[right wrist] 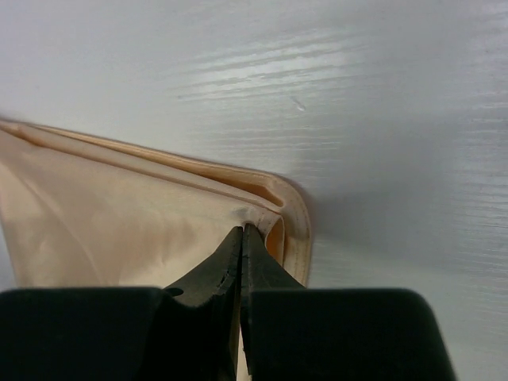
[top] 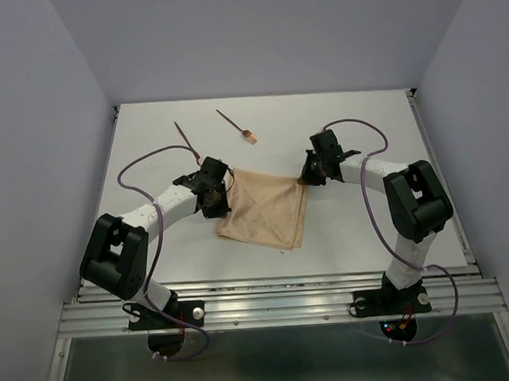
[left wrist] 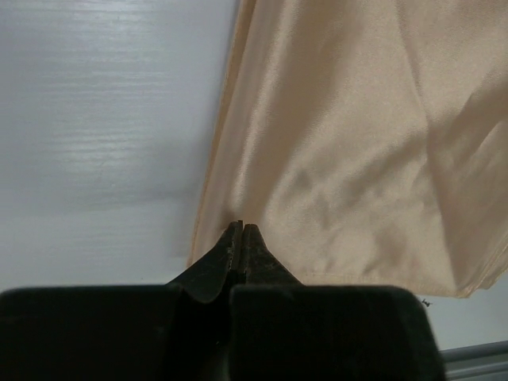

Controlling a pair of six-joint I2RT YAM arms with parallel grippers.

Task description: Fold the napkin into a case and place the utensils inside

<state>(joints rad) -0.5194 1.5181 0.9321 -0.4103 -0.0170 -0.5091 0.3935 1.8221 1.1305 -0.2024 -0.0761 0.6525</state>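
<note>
The tan napkin lies on the white table as a folded, layered, roughly square sheet; no narrow case shows. My left gripper is shut, at the napkin's left edge near its near corner. My right gripper is shut on the napkin's far right corner, where the cloth puckers at the fingertips and hemmed layers curl around them. The two utensils lie beyond the napkin: a plain pointed stick and a stick with a small paler forked head.
The white table is walled in by grey panels at the back and both sides. Purple cables loop from both arms over the table. A metal rail runs along the near edge.
</note>
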